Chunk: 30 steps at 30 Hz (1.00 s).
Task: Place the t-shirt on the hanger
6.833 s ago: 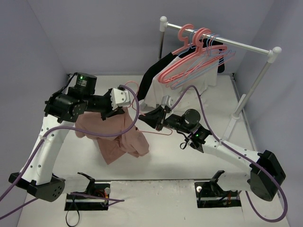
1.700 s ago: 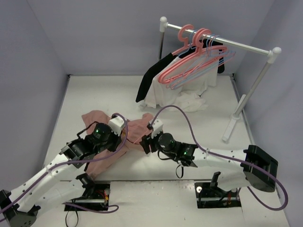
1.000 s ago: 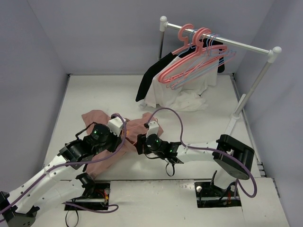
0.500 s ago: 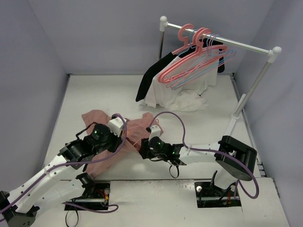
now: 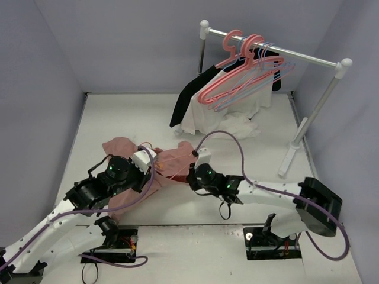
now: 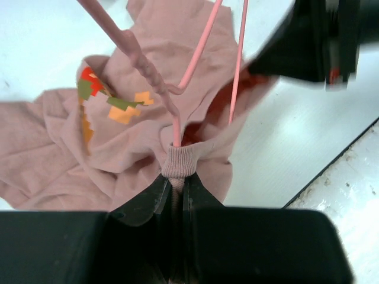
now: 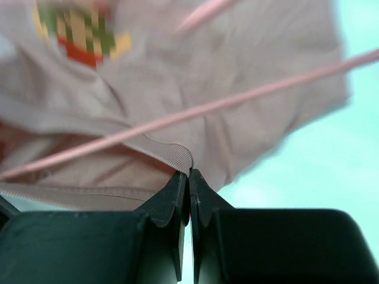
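The salmon-pink t-shirt [image 5: 121,146] lies crumpled on the table between my two arms; a small red, green and orange print shows on it [image 6: 112,103]. The thin pale-pink hanger [image 6: 198,59] lies on the cloth, and one leg of it passes into the neck opening. It crosses the right wrist view [image 7: 207,109] too. My left gripper [image 5: 153,168] is shut on the ribbed collar [image 6: 180,160], as the left wrist view [image 6: 176,180] shows. My right gripper [image 5: 190,171] is shut on the collar's ribbed edge [image 7: 177,155] in its own view [image 7: 189,174].
A white clothes rack [image 5: 278,53] stands at the back right with coral-pink hangers [image 5: 237,65] and lilac-blue hangers [image 5: 269,74], a black garment [image 5: 189,94] and a white garment [image 5: 237,115]. Its right post [image 5: 296,142] stands near my right arm.
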### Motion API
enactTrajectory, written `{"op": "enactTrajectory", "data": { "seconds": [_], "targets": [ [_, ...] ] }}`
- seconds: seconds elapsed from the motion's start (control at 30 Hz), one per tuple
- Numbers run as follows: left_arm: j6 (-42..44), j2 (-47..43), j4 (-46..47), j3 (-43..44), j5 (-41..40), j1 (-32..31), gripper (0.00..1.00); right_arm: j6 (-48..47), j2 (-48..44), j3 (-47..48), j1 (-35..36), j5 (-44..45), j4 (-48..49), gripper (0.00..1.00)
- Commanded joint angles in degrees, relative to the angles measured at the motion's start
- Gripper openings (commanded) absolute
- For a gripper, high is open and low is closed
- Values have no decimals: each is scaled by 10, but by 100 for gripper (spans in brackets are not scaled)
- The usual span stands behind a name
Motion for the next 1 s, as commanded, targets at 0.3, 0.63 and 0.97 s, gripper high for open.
{"op": "enactTrajectory", "data": {
  "seconds": [0.3,0.63,0.97],
  "targets": [
    [160,-53,-81,108,32,-3,0,-143,-146,66,-167,-29,-131,0],
    [176,16,-88,129,-21,-3,0,-215,-177,152,-214,-43,-211,0],
    [206,105,-47,232,-27,-5,0,-241,-99,320,-185,-127,-235,2]
  ]
}}
